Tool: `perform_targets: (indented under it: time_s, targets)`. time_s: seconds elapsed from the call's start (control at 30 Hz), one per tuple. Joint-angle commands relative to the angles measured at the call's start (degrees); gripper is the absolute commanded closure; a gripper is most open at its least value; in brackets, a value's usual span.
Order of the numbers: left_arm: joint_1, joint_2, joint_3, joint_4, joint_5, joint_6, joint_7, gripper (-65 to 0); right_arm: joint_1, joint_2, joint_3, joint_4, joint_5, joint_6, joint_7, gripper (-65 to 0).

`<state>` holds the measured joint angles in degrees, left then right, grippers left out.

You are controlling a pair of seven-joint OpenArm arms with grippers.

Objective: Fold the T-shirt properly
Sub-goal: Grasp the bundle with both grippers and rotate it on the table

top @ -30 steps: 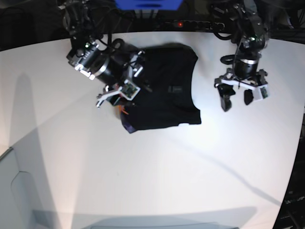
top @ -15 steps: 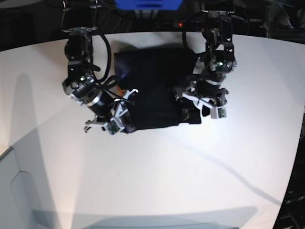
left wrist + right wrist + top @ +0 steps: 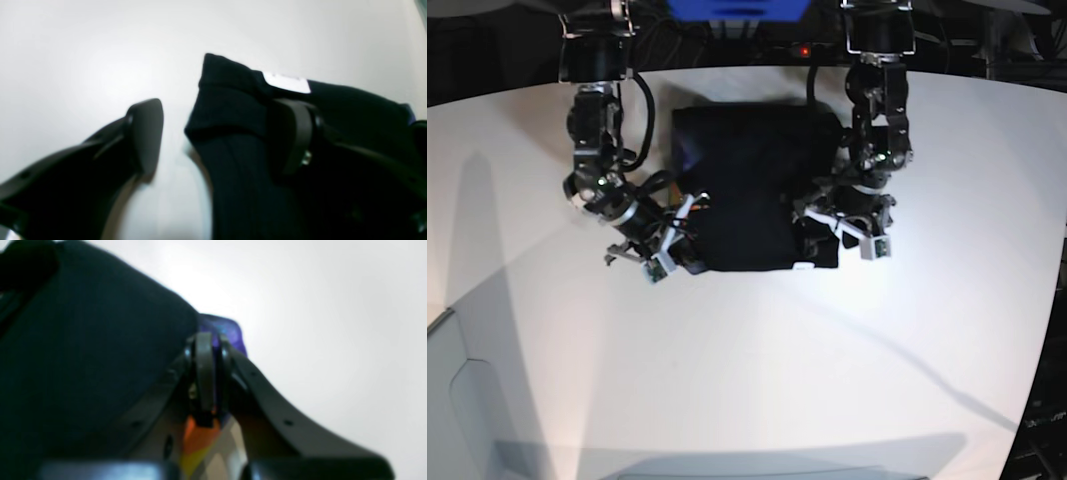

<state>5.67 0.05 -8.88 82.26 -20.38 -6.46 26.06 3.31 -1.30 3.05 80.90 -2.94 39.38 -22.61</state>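
Observation:
The black T-shirt lies folded in a rough rectangle at the back middle of the white table. My right gripper is at the shirt's front left corner. In the right wrist view it is shut on the cloth edge, where the purple and orange print shows. My left gripper is at the front right corner. In the left wrist view it is open, one finger over the table, the other over the T-shirt near the white label.
A blue box and a power strip with a red light stand behind the table's back edge. A grey panel is at the front left corner. Dark gear lies past the table's right edge.
My left arm swung in from the right and came down over the shirt's front right corner. My right gripper moved forward to the front left corner. The shirt now looks narrower and squarer.

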Motion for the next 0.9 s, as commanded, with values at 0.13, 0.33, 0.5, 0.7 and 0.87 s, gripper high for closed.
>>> perform_targets:
  time_s: [0.13,0.33,0.5,0.7,0.87]
  targets:
    - [1.84,0.08,0.05,6.84,-0.50,0.52,2.46,-47.7,1.22,-0.24,6.05,4.50,0.61,0.62,1.91,-1.6]
    - [10.37,-0.36,-0.30,22.58,-0.50,0.52,2.46,-47.9,0.78,-1.38,10.18,13.03,0.61,0.62,1.38,-1.6]
    - [16.00,0.25,0.05,24.69,-0.50,0.52,2.46,-48.0,-1.16,-1.21,10.80,17.51,0.61,0.62,1.29,-1.6]
    - [15.82,3.77,0.05,17.92,-0.50,0.26,2.46,-48.1,-3.62,-1.12,10.80,19.45,0.35,0.62,1.29,-1.6]
    - [15.73,4.38,2.77,14.58,-0.50,0.09,2.46,-47.7,-4.67,0.11,10.80,20.68,0.26,0.62,1.29,-1.6]
